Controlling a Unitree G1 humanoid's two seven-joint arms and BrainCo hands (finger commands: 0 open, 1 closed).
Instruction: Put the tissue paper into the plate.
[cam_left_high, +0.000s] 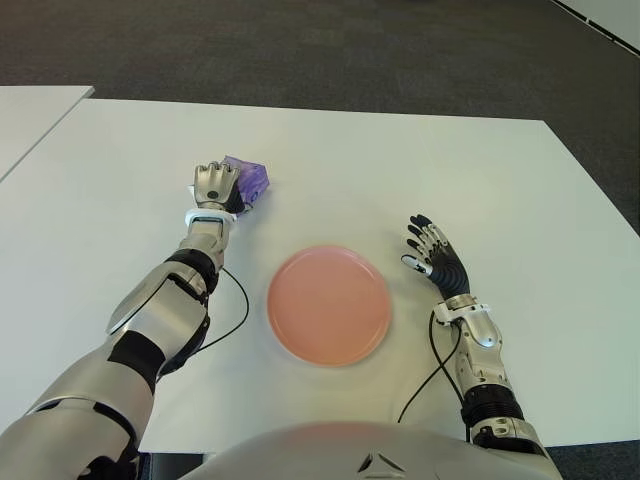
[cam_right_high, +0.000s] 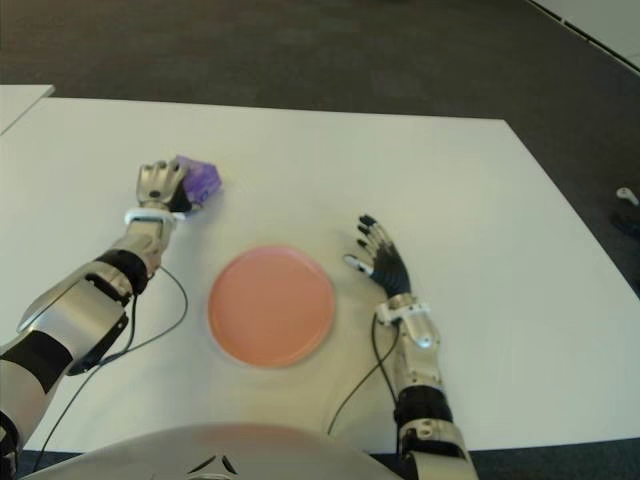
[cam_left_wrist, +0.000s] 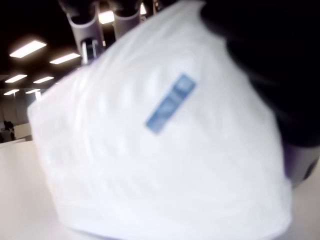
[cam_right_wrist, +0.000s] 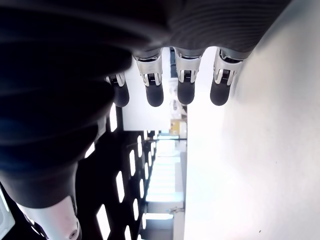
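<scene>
A purple tissue pack (cam_left_high: 250, 179) lies on the white table (cam_left_high: 400, 180), behind and left of the pink plate (cam_left_high: 329, 304). My left hand (cam_left_high: 218, 186) is against the pack's left side with its fingers curled around it. The left wrist view is filled by the pack's pale face with a small blue label (cam_left_wrist: 170, 102), and fingers (cam_left_wrist: 260, 60) close over it. To the right of the plate my right hand (cam_left_high: 432, 253) shows with fingers spread and nothing in it. The plate holds nothing.
A black cable (cam_left_high: 236, 310) runs along the table beside my left forearm, another (cam_left_high: 432, 370) by my right forearm. A second white table (cam_left_high: 30, 115) stands at the far left. Dark carpet (cam_left_high: 350, 50) lies beyond the far edge.
</scene>
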